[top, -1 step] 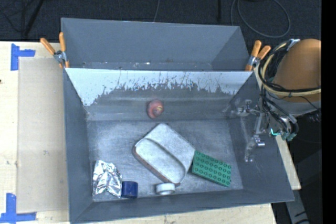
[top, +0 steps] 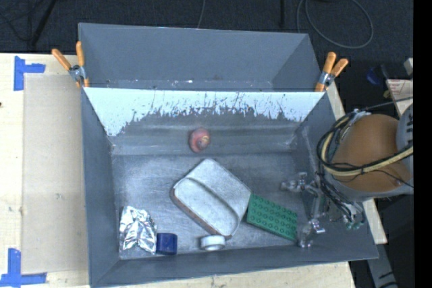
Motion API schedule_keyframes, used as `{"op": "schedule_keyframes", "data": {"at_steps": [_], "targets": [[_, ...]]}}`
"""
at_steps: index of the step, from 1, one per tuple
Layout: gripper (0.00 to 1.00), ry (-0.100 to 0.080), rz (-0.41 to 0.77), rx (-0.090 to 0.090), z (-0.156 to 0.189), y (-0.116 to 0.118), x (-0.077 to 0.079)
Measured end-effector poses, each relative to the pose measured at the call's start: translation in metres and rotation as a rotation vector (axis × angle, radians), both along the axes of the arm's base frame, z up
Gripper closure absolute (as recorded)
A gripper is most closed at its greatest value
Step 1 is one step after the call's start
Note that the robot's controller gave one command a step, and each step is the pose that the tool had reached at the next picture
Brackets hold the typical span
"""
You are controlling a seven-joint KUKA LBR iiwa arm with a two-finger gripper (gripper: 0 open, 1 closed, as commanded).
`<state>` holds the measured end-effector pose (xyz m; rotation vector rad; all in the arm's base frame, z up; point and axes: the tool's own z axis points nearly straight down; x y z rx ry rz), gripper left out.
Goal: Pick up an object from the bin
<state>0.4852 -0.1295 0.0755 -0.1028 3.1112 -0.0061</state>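
My gripper [top: 304,210] hangs low at the bin's right wall, open, with nothing between its fingers. One fingertip [top: 295,183] points toward the back and the other [top: 309,235] sits near the front right corner. Just left of the gripper, a flat green studded plate [top: 271,216] lies on the bin floor, its right end close to the front fingertip. Left of the plate rests a large grey-white rounded case [top: 210,196] with a brown edge, set at a slant. A small white ring [top: 212,243] lies at the case's front end.
A crumpled foil lump [top: 137,229] and a small blue block [top: 166,243] lie in the front left corner. A pinkish ball [top: 199,139] sits alone near the back wall. The arm's brown cover and cables stand outside the right rim.
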Motion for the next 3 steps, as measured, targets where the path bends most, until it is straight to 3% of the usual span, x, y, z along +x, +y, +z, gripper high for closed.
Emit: {"op": "schedule_keyframes", "data": {"at_steps": [1, 2, 3], "targets": [[0.0, -0.01, 0.067, -0.007, 0.003, 0.017, -0.002], [0.0, -0.008, 0.256, -0.011, 0.0, 0.034, 0.002], [1.0, 0.014, 0.26, -0.005, -0.002, 0.036, -0.004]]}}
